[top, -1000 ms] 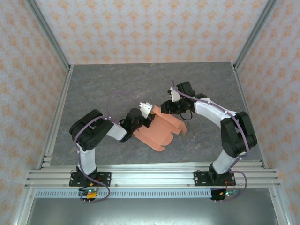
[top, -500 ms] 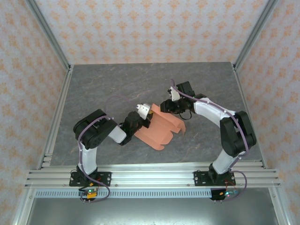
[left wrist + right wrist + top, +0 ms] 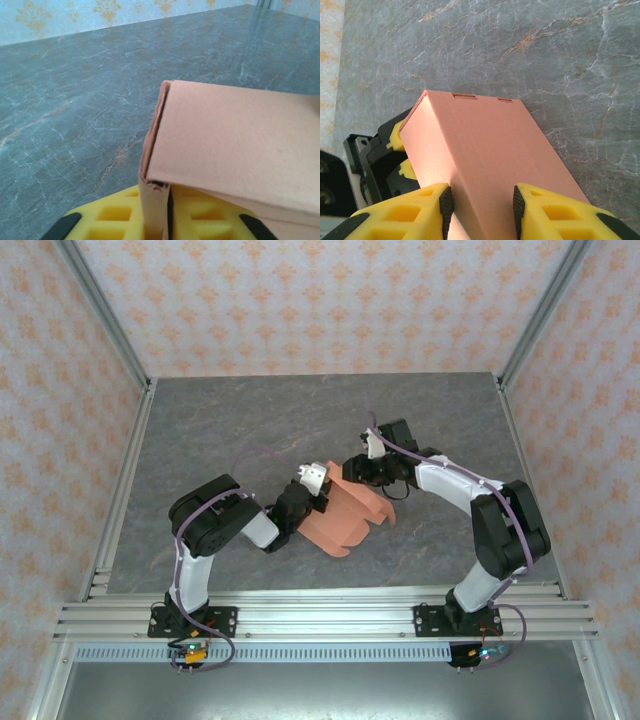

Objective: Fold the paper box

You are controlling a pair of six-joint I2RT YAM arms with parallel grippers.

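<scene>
Left gripper (image 3: pixel 316 496) is nipping the far-left wall fold of the paper box (image 3: pixel 345 522), mid-table. It's thin card, light and crease-prone I'd guess, so grab it at folds and edges. The long axis runs roughly far-left to near-right, with the tabs pointing near-right. Right gripper (image 3: pixel 352 472) is part open at the far side.
</scene>
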